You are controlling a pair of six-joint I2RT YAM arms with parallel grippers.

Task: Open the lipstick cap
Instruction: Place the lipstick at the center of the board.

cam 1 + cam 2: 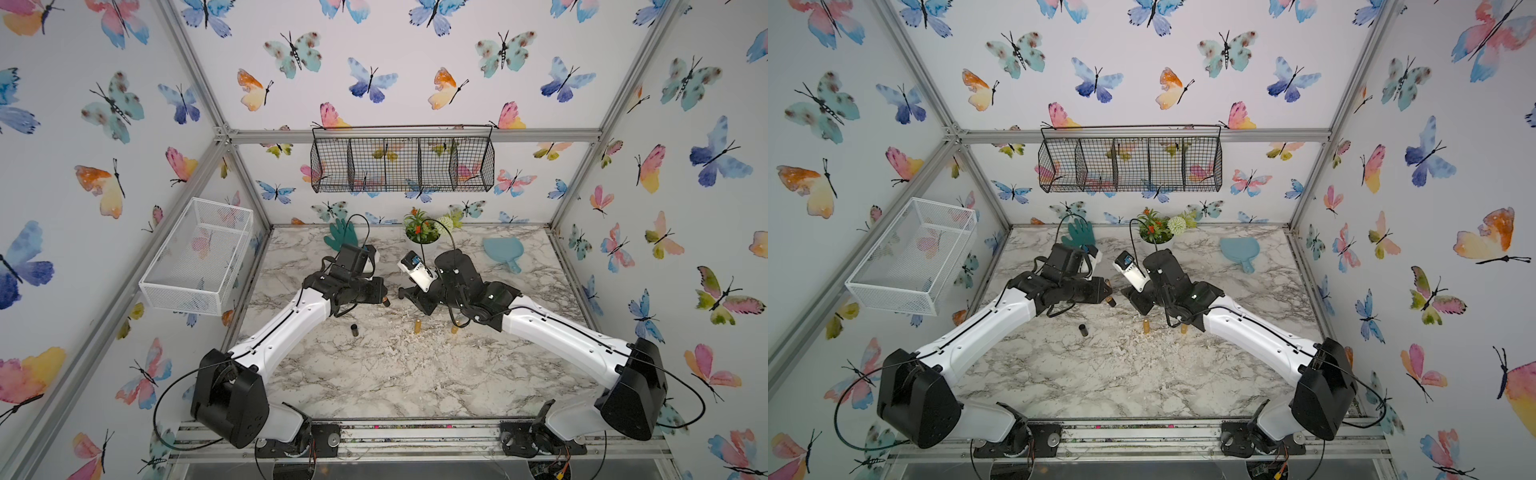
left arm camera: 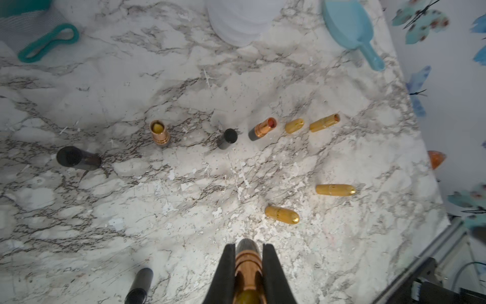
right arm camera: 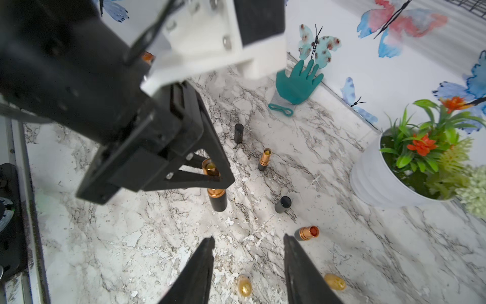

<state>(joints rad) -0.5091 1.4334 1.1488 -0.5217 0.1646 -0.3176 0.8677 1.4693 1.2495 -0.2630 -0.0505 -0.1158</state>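
Chipped marble-patterned tabletop (image 2: 184, 223); left gripper (image 2: 249, 246) clenched on copper-banded lipstick tube (image 2: 248, 260) — right gripper (image 3: 248, 238) parted, holding nothing

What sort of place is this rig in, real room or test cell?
Most likely a staged robot test cell, not a real room: aluminium frame with butterfly wallpaper, marble-look tabletop, loose lipsticks as props.
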